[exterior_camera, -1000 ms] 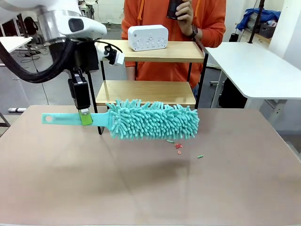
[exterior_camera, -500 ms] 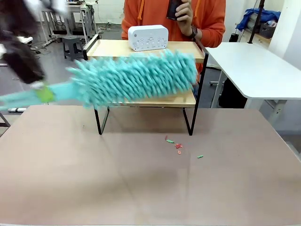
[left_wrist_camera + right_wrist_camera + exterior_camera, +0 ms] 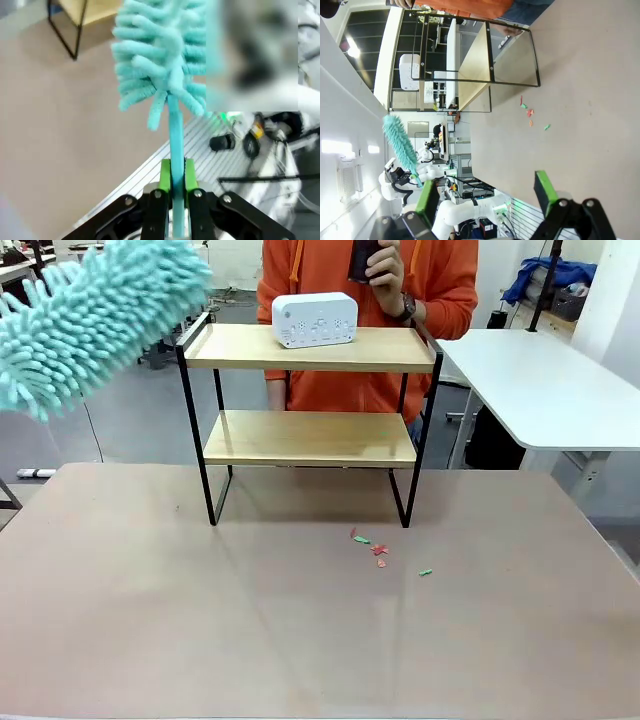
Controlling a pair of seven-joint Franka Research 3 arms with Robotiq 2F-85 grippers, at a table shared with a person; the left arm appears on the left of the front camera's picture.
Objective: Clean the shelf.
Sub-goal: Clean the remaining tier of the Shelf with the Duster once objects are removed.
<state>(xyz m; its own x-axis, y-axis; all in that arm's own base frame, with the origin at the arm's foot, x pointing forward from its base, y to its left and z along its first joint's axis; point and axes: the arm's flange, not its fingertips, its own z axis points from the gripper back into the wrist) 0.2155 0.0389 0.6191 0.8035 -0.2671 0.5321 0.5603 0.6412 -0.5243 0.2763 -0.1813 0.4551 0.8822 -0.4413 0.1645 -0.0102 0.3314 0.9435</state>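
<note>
markings on the white box (image 3: 315, 318) on the top board of the shelf (image 3: 300, 348) are too small to read. left gripper (image 3: 172, 175): pads clamped on the teal handle of the duster (image 3: 160, 60), whose fluffy head stands straight ahead of the fingers, raised high and tilted, well apart from the shelf. right gripper (image 3: 487, 194): jaws wide, holding nothing; shelf far ahead, paper scraps (image 3: 530, 112) nearer.

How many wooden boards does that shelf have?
2. The top board of the shelf holds a white box. The lower board sits right under it, above the table. None seem hidden.
</note>
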